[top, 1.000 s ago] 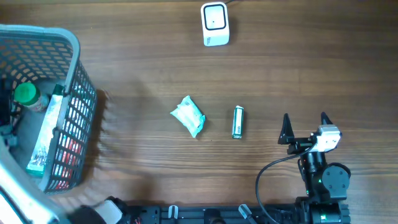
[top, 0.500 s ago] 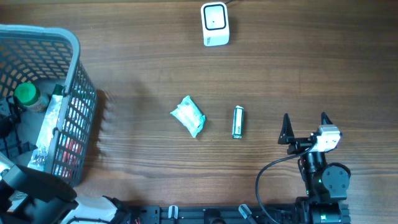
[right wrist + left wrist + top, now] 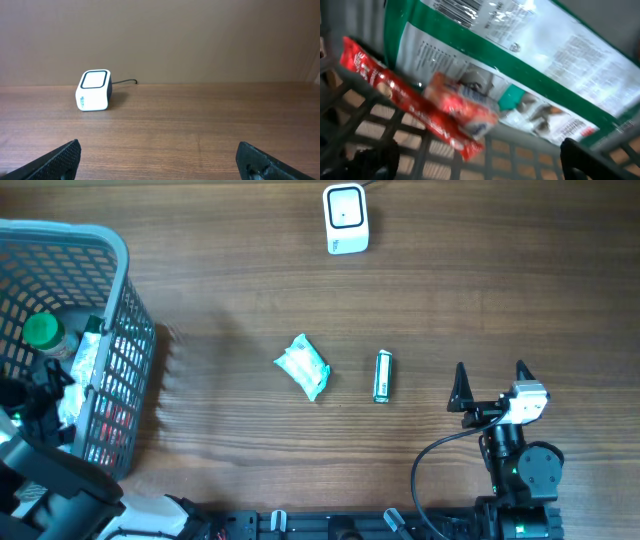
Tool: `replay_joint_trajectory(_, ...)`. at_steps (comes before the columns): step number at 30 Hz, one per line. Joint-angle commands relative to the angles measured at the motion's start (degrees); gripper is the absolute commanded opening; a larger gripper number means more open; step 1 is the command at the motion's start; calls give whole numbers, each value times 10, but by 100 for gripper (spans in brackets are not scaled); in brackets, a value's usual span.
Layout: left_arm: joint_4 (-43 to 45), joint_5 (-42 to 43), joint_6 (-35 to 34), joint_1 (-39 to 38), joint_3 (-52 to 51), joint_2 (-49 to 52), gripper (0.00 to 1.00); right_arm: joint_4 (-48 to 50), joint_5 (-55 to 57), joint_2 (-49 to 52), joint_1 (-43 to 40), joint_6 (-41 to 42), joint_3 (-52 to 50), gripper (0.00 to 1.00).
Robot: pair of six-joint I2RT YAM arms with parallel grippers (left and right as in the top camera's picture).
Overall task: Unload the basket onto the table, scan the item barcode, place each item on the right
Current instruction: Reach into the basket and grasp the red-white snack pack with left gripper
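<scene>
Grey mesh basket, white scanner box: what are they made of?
Grey mesh basket: looks like moulded plastic, matt; even lattice walls and a thick rounded rim. White scanner box: probably hard plastic, smooth with slight sheen; rounded corners, dark-framed window on top.

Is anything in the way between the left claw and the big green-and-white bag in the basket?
Yes. A red wrapper lies across the lower part of the green-and-white bag, right in front of the open left gripper. Its barcode end is uncovered.

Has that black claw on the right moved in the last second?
No. The right gripper sits open in the same spot, just right of the small tube, with the same gap between them as before.
</scene>
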Motion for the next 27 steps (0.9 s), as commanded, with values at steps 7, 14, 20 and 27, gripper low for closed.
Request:
replay_joint_trajectory(7,49,-8,-19,-3,-97,2,89,2,5,0,3,5,0,100)
replay_joint_trajectory(14,76,-14,-19,-7,-131,2,78,2,5,0,3,5,0,100)
replay_joint_trajectory(20,108,-14,-19,-29,-174,2,54,2,5,0,3,5,0,100)
replay_joint_trajectory(27,123,-10,-19,-35,-174,2,10,2,5,0,3,5,0,100)
